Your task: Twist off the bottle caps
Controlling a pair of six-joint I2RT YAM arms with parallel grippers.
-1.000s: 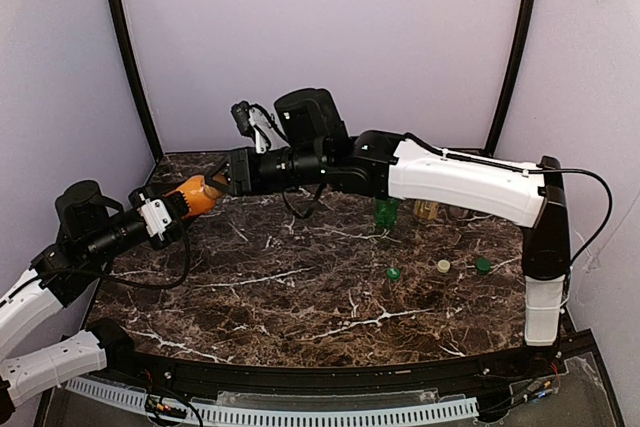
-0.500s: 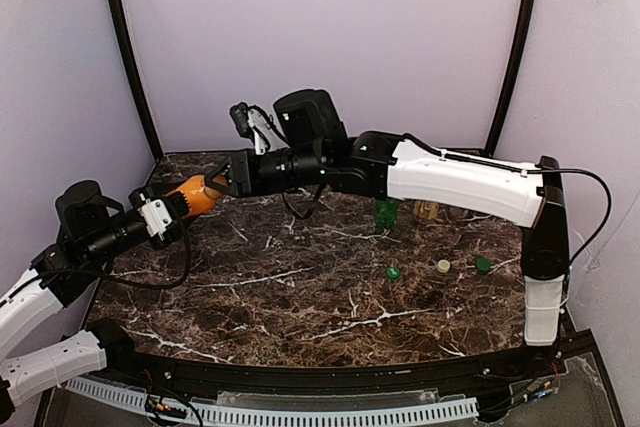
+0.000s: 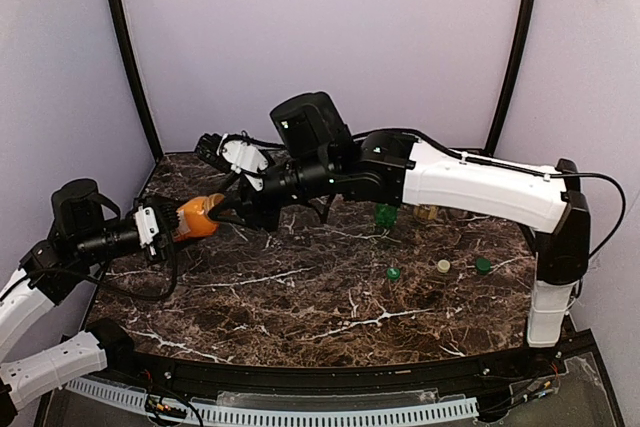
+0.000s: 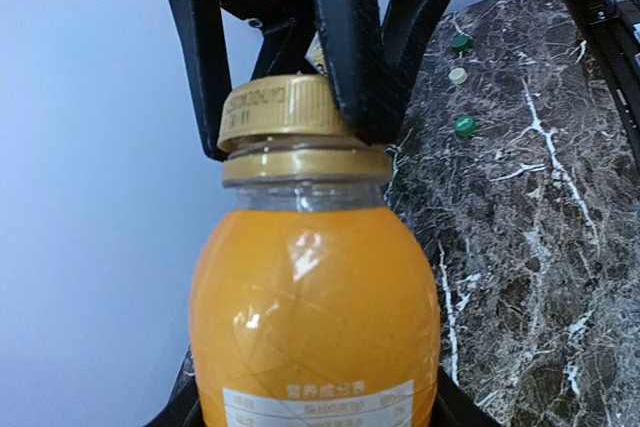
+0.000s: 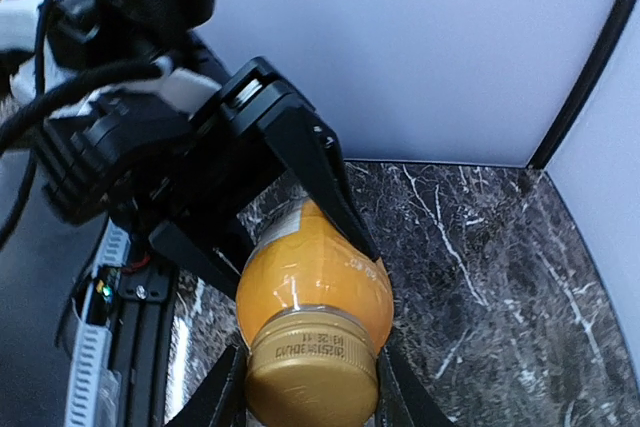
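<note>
Right pincer [image 3: 226, 207] rotated, clamping cap [image 4: 283, 107]; left pincer [image 3: 172, 221] holds orange bottle [image 3: 198, 217] body.

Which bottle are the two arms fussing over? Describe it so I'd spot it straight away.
At the back left of the dark marble table, the left claw and right claw meet. Between them is a squat orange bottle with a gold cap. The green bottle stands further right; this is the only orange one.
</note>
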